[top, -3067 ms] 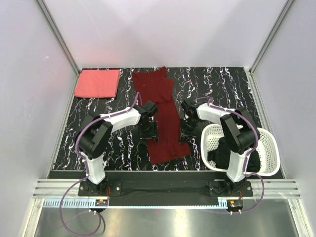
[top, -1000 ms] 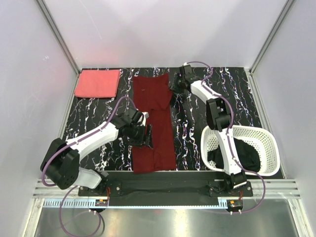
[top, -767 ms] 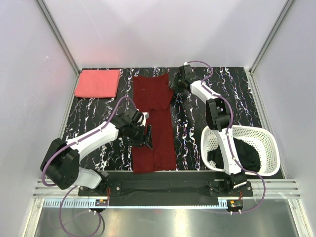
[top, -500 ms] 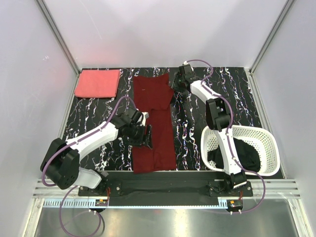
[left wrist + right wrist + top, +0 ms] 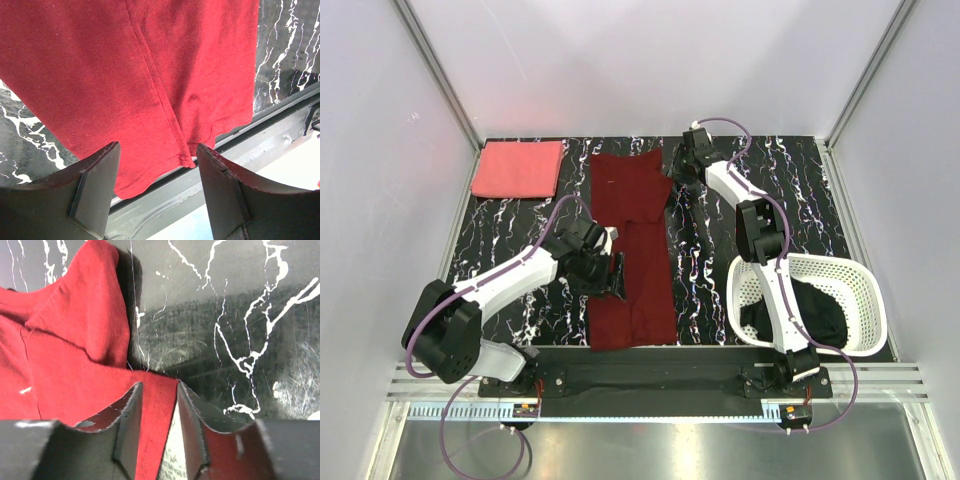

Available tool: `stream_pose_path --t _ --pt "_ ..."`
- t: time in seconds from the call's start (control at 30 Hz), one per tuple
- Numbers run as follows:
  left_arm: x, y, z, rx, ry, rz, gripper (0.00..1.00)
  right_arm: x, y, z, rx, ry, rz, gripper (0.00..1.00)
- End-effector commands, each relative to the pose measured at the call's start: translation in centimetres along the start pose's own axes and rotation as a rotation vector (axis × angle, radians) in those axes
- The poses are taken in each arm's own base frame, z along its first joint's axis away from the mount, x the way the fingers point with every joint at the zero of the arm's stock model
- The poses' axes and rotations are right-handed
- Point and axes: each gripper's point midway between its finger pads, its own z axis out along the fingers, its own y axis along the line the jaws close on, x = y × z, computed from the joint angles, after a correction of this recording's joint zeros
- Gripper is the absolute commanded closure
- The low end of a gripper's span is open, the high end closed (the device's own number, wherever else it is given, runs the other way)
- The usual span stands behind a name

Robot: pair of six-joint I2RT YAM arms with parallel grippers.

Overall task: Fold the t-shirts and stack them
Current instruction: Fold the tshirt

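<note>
Pretty bare setup: a black marble-look table [image 5: 790, 190] with white veins all over, boxed in by plain white walls [image 5: 650, 60] on three sides, with aluminium corner posts [image 5: 435, 70] running up at the back. There's a ribbed metal rail [image 5: 650, 385] along the near edge, then a shiny steel sheet [image 5: 650, 445] below. Lighting is soft and even.

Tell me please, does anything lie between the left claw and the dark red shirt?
Nothing visible does. The left claw hangs open directly over the dark red shirt, and bare cloth and, past its hem, the grey metal rail show in the gap between its two sides.
</note>
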Motion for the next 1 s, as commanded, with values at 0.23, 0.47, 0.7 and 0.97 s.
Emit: stream_pose_path --t 0.23,0.47,0.7,0.97 --pt "0.1 0.3 -0.1 0.022 -0.003 -0.002 0.33 -0.2 -0.6 0.9 -0.006 0.012 0.053 0.81" --pt "-0.3 0.2 -0.3 0.023 -0.012 -0.004 0.32 -3.4 1.8 -0.9 -0.075 -0.065 0.029 1.00" --pt "-0.4 0.2 -0.5 0.023 -0.021 -0.007 0.33 -5.4 3.6 -3.8 -0.121 -0.119 0.022 1.00" --pt "-0.4 0.3 -0.2 0.026 -0.017 -0.020 0.32 -4.2 3.2 -4.0 -0.113 -0.070 0.003 0.88"
